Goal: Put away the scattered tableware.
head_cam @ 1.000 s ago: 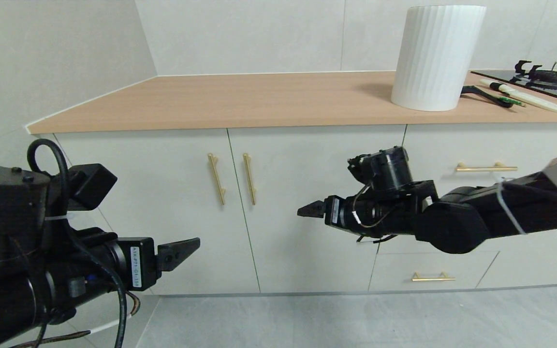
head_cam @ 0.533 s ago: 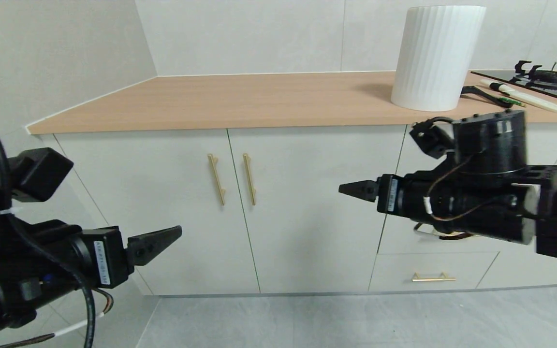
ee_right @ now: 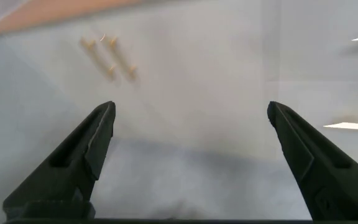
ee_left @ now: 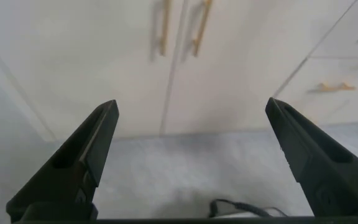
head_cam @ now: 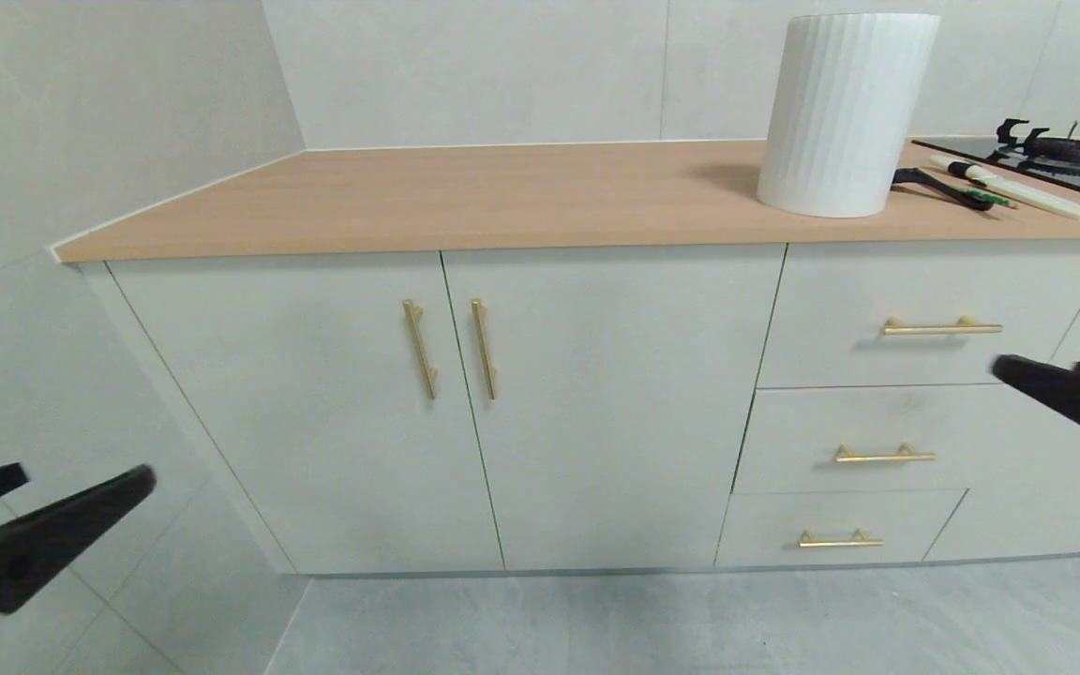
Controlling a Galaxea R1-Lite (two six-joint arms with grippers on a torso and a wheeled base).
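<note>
step: opening; nothing picked up yet.
left gripper (ee_left: 191, 106): spread wide, empty.
right gripper (ee_right: 191, 106): spread wide, empty.
utensils (head_cam: 1009, 187): on the counter (head_cam: 502, 197), just beside the white jar (head_cam: 840, 112).
next: you probably draw both arms back out of the head camera's view.

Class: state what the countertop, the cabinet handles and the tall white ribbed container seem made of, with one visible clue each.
Countertop: wood or wood-look laminate, matte; streaked brown grain. Cabinet handles: metal, brushed brass-like finish; golden sheen. Tall white ribbed container: possibly ceramic or plastic, matte; even vertical ribs.
</note>
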